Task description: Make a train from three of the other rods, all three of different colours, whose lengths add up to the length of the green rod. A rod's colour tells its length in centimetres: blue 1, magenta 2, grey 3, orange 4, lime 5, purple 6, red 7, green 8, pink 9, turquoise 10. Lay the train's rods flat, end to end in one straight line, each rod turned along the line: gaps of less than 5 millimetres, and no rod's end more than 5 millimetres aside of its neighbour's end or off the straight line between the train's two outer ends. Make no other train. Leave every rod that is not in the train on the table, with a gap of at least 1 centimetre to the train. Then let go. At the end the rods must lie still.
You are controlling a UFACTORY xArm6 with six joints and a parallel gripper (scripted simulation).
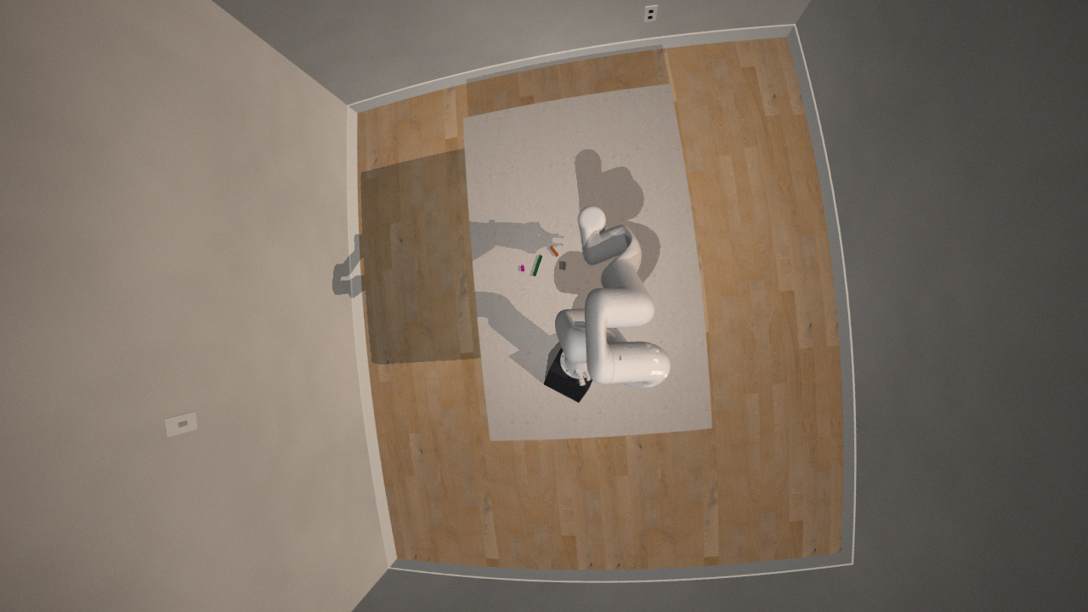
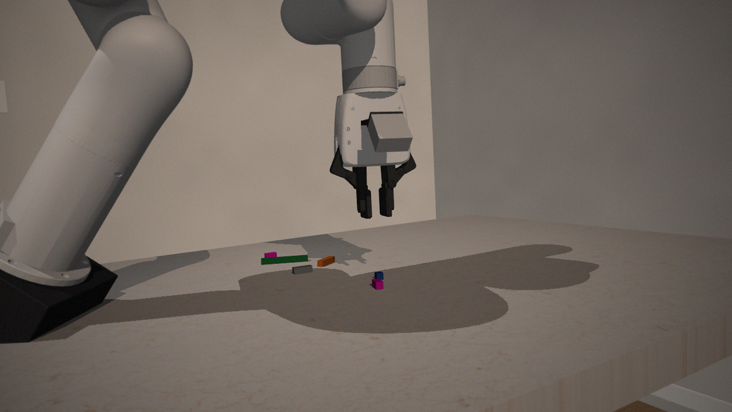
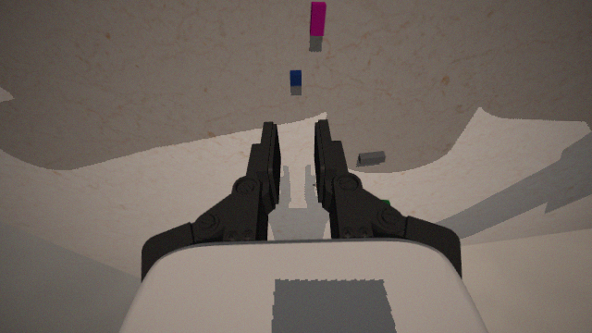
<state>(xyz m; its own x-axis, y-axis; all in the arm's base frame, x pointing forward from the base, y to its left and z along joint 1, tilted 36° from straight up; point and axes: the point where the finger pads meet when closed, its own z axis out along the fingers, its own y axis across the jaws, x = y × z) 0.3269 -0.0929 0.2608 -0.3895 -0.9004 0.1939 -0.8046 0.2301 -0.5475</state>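
My gripper (image 2: 375,215) (image 3: 296,139) is open and empty, well above the table. The blue rod (image 2: 378,275) (image 3: 296,78) lies on the table, with a magenta rod (image 2: 377,284) (image 3: 317,19) close by, apart and a little offset. The grey rod (image 1: 563,265) (image 2: 302,269) (image 3: 374,157) and the orange rod (image 1: 553,251) (image 2: 326,261) lie separately, at different angles. The green rod (image 1: 536,264) (image 2: 284,260) lies farther off; the finger mostly hides it in the wrist view. Another magenta rod (image 1: 522,268) (image 2: 270,254) lies beyond it. Blue and the nearer magenta are hidden in the top view.
The black arm base (image 1: 564,383) (image 2: 25,312) stands on the pale table (image 1: 524,395) (image 2: 205,373). Arm shadows fall across the grey, blue and nearer magenta rods. The orange rod lies between the green rod and the blue rod.
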